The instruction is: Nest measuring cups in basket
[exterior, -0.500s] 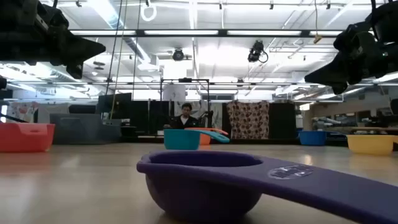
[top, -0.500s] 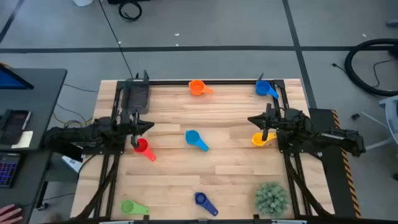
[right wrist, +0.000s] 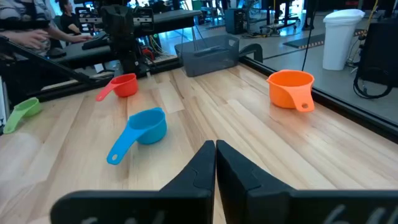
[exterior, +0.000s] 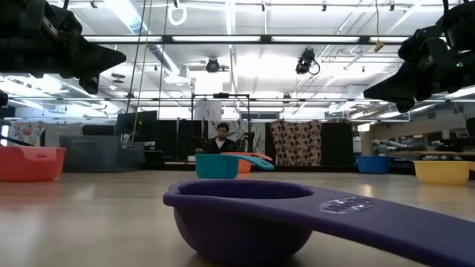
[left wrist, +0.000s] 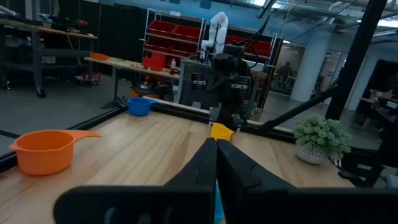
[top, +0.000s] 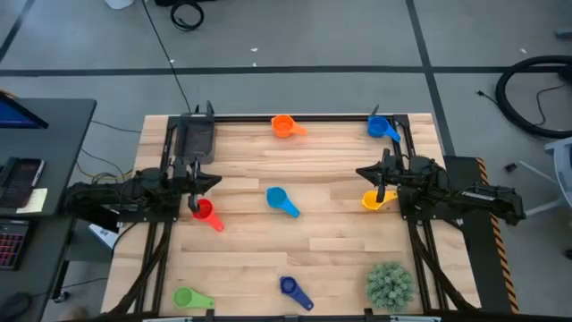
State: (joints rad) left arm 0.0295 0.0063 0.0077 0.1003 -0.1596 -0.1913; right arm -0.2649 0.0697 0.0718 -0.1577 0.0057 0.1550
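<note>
left gripper (top: 198, 182) pressed together | right gripper (top: 379, 172) likewise | wooden table (top: 331, 233), workshop behind

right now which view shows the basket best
The right wrist view: the basket sits across the table, its walls and open top plain. The high view shows it dark in the far left corner. The low view shows it at left, behind the red cup; the left wrist view doesn't show it.

Basket (top: 196, 137) at tabletop (top: 331, 233) far-left corner. Orange cup (top: 283, 125) mid far edge, blue cup (top: 381, 127) near far-right corner. Light blue cup (top: 279, 199) at centre. Left tool (top: 197, 183) just above red cup (top: 205, 211), fingers together; right tool (top: 379, 175) by yellow cup (top: 374, 200), fingers together too. Near edge: green cup (top: 189, 298) left, dark blue cup (top: 290, 288) mid, plant ball (top: 391, 284) right.
</note>
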